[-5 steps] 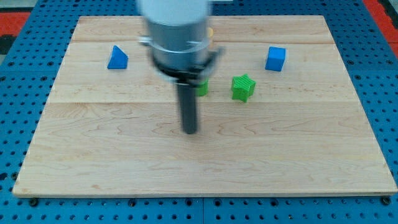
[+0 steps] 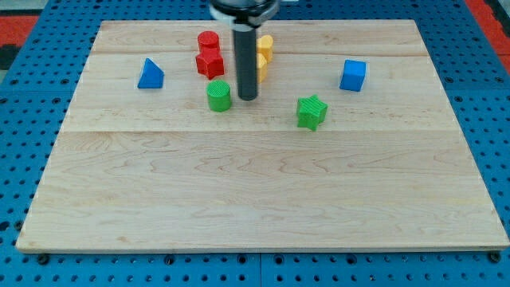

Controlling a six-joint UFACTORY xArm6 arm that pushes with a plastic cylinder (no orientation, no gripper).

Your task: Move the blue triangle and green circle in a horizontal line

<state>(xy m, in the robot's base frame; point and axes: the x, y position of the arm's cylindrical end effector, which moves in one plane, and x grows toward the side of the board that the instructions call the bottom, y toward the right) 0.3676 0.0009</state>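
While my tip point(image 2: 248, 98) sits just right of the green circle point(image 2: 219, 96), the rod hides part of two yellow blocks point(image 2: 264, 54); no hand shows.

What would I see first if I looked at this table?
The dark rod coming down from the view's top, my tip just right of the green circle. Red blocks and yellow blocks huddle behind it, and the blue triangle sits alone at the left.
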